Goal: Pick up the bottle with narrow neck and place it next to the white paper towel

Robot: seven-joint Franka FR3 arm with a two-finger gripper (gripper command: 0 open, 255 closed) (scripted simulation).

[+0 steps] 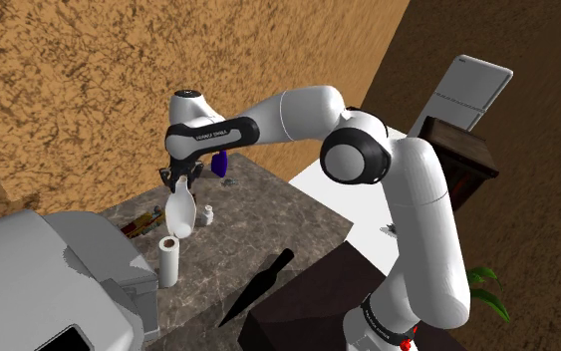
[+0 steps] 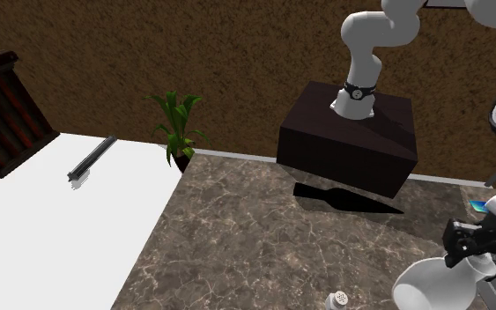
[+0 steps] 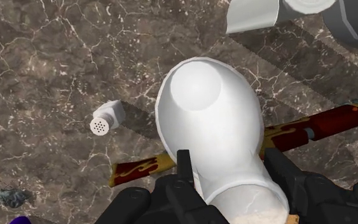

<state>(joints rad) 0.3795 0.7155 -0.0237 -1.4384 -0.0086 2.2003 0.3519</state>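
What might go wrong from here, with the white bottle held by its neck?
The black gripper clasps the white narrow-necked bottle by its neck alone; it may slip. The upright white paper towel roll stands near; the bottle may topple it. A small white shaker and a red patterned stick lie below; landing on them could tip the bottle.

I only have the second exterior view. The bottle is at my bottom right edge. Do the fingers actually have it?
Observer: Yes. The wrist view shows both fingers clasping the white bottle at its neck.
Operator: I can't see the paper towel. Where is it?
Observer: In the shoulder view the paper towel stands upright on the marble counter. It is just below the bottle in that picture, beside a grey appliance.
Operator: Is anything under the bottle?
Observer: In the wrist view a red and gold stick lies on the counter, passing behind the bottle.
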